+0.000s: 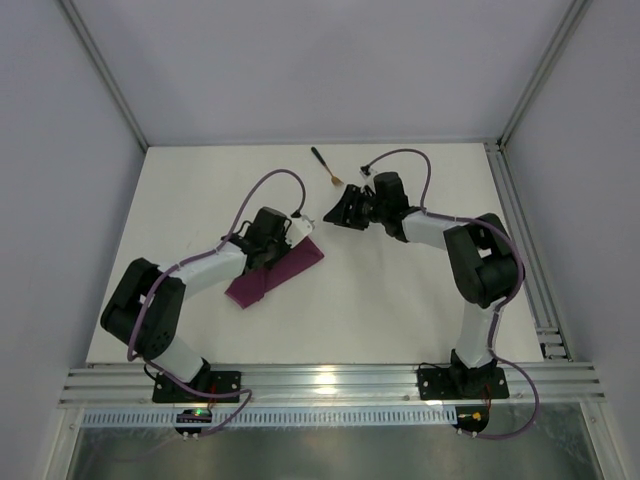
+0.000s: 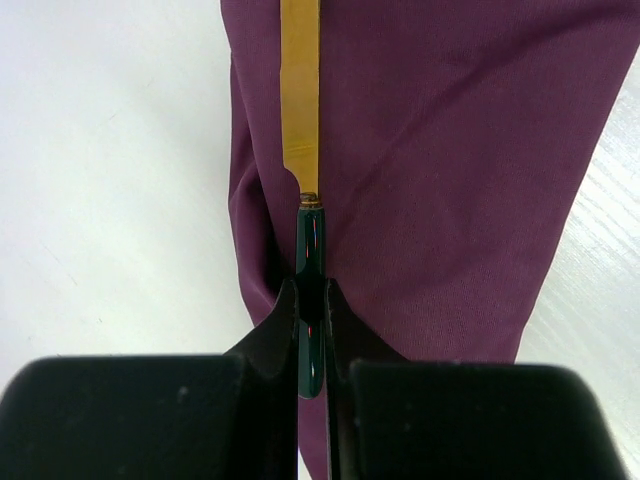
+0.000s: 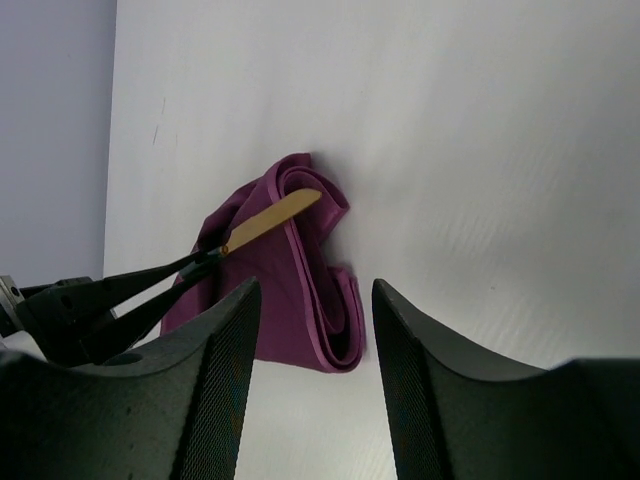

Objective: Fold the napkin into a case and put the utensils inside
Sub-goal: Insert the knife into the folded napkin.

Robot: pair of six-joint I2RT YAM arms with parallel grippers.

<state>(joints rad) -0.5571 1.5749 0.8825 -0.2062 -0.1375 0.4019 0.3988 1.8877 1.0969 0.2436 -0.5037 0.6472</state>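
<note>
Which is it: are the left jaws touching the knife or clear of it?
Touching. The left wrist view shows the left gripper with its jaws clamped on the knife, black handle pinched with no gap, gold blade over the napkin.

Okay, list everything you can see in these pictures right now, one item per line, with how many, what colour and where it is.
napkin: one, magenta-purple, folded, on the table left of centre
knife: one, gold blade and black handle, held in the left gripper, blade over the napkin
fork: one, gold head and black handle, lying alone at the far side of the table
table: one, white, under everything
left arm: one, white and black, reaching over the napkin
right arm: one, white and black, reaching towards the table's middle
left gripper: one, black, shut on the knife's handle
right gripper: one, black, open and empty, between the fork and the napkin
</note>
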